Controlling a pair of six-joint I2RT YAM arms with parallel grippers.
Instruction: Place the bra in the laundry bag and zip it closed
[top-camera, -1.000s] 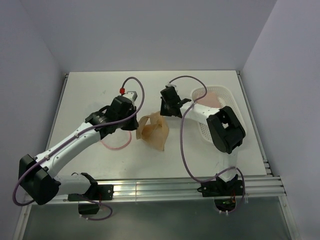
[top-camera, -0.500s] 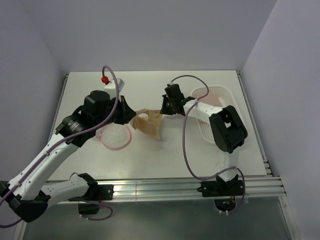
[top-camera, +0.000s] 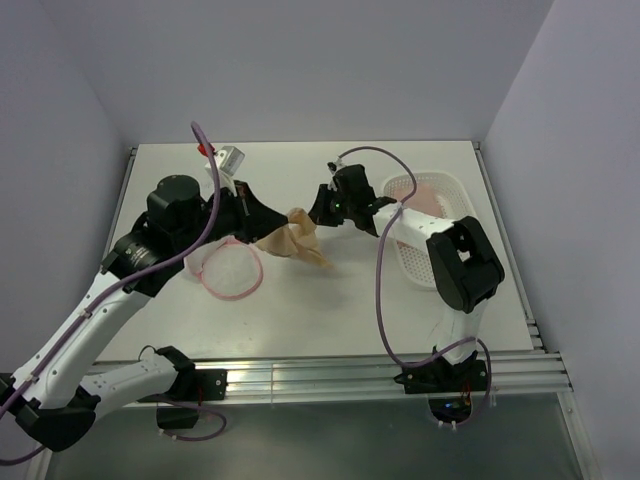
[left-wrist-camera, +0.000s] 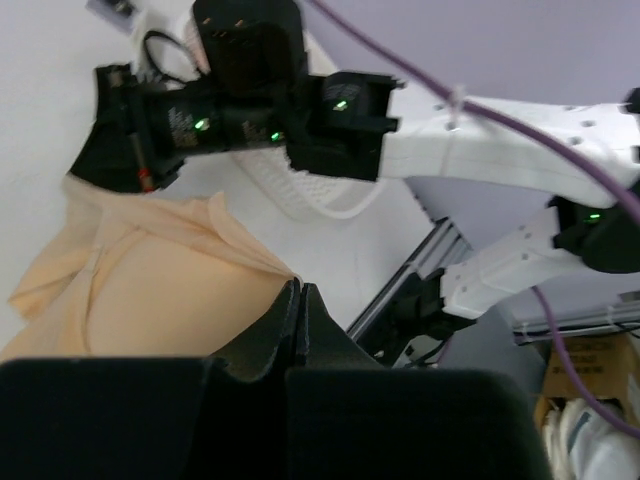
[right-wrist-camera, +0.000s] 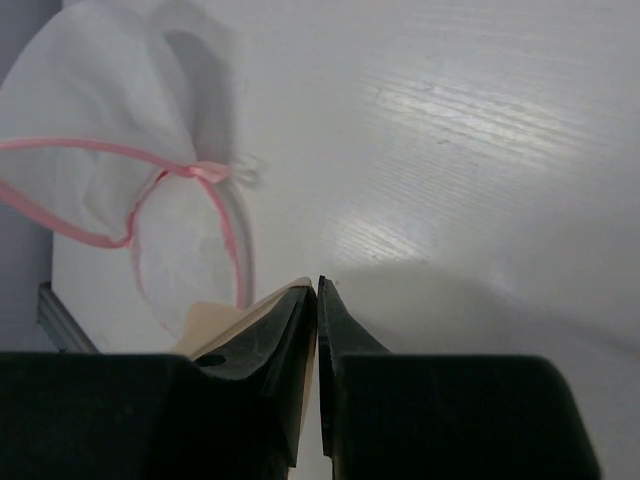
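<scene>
Holding: both arms pinch the bra (top-camera: 295, 240), one at each end, so it hangs up off the table (top-camera: 350, 300) between them
left gripper (top-camera: 266, 217): squeezed tight on one edge of the peach cloth
right gripper (top-camera: 318, 211): almost closed, with a thin bit of the same cloth nipped inside
why two arms: I think holding both ends keeps the soft cloth spread out, not bunched up
laundry bag (top-camera: 231, 270): lies on the table, just left of the bra and lower, its pink rim open and facing up, ready to take it
where the bra is: in the air, not in the bag yet
basket (top-camera: 420, 195): white, off to the right, not needed
next, I think: bring both ends over the open rim and lower the cloth in
</scene>
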